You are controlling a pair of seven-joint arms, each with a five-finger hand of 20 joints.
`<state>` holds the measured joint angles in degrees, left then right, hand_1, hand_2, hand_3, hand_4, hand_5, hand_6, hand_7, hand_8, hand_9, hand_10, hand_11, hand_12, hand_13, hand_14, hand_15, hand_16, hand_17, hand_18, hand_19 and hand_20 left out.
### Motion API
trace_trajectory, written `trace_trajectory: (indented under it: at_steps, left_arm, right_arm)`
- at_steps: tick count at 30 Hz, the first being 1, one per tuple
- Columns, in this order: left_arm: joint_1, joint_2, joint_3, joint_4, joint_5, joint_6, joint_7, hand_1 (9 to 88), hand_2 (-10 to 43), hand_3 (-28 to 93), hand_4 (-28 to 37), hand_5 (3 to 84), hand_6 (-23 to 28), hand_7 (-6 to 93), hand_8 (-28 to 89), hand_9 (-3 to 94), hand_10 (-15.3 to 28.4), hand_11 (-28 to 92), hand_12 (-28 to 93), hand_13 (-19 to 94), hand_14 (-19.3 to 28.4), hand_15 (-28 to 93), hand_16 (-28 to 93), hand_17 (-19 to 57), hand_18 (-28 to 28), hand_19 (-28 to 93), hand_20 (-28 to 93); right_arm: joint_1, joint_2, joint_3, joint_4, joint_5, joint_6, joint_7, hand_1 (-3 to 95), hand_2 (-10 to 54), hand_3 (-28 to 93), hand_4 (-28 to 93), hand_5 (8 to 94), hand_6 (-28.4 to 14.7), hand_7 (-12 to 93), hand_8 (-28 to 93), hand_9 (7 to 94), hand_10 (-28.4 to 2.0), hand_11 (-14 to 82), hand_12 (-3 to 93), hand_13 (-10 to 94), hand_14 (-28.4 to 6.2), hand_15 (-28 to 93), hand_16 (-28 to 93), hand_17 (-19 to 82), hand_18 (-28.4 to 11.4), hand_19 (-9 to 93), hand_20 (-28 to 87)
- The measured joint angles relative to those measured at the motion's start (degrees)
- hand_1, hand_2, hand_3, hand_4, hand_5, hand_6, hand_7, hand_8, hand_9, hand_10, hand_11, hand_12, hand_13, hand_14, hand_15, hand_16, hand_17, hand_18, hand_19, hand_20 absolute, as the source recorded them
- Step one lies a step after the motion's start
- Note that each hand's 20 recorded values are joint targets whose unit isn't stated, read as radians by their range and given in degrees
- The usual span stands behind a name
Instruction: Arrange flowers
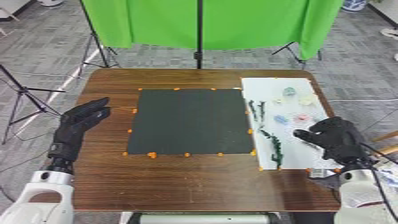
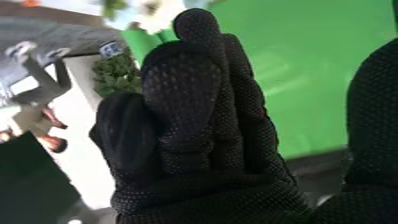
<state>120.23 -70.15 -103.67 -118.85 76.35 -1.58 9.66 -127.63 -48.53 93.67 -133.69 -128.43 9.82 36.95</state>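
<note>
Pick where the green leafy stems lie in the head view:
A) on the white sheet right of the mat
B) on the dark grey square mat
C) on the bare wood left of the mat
A: the green leafy stems lie on the white sheet, to the right of the dark grey square mat.

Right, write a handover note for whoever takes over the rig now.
Left hand: open, above the left side of the brown wooden table.
Right hand: partly closed, at the right edge of the white rectangular sheet.
Things: green leafy stems, a blue flower head and a pink one lie on the sheet, right of the dark square mat.
Done: no arranging evident.
Left: the whole arrangement, probably on the mat.
</note>
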Motion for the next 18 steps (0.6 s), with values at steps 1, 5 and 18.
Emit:
trace_trajectory:
  at_steps: [1, 5, 18]
  left_arm:
    - [0.04, 0.1, -0.04, -0.06, 0.06, -0.03, -0.09, 32.6, -3.0, 63, -17.0, 47.6, 5.1, 10.6, -6, 46.0, 14.5, 18, 11, 37, 18.9, 19, -1, 9.9, 11.6, 8, 18]
    - [0.23, 0.31, -0.26, -0.3, 0.24, -0.11, -0.34, 32.9, -3.1, 63, -16.9, 47.6, 5.2, 10.6, -6, 45.9, 14.5, 18, 11, 37, 18.8, 19, -1, 9.8, 11.6, 8, 18]
    - [0.68, 0.71, -0.51, -0.64, 0.58, -0.66, -1.58, 33.2, -3.3, 62, -16.6, 47.5, 5.2, 10.4, -6, 45.9, 14.7, 18, 11, 37, 18.7, 19, -1, 9.6, 11.6, 8, 18]
  right_arm:
    - [0.05, 0.83, -0.27, -0.08, -0.36, -1.92, 0.69, 32.6, -9.5, 44, -28, 69.0, -7.5, 10, -7, 78.7, -17.0, 16.0, 18.9, 88, -5.5, 54, 32, 61, -12.9, 93, 49]
    - [1.6, 3.83, -2.8, 0.02, -0.54, -10.42, 2.58, 49.2, -9.5, -3, -8, 70.5, -7.9, 10, -7, 81.1, -17.4, 16.2, 18.8, 89, -5.1, 53, 33, 63, -12.5, 93, 50]
    - [12.55, 8.77, -15.11, 4.3, -0.84, -13.57, 5.43, 37.2, -9.5, 30, -5, 75.2, -7.6, 12, -7, 85.6, -17.2, 18.3, 19.5, 93, -3.4, 51, 34, 67, -9.7, 93, 47]
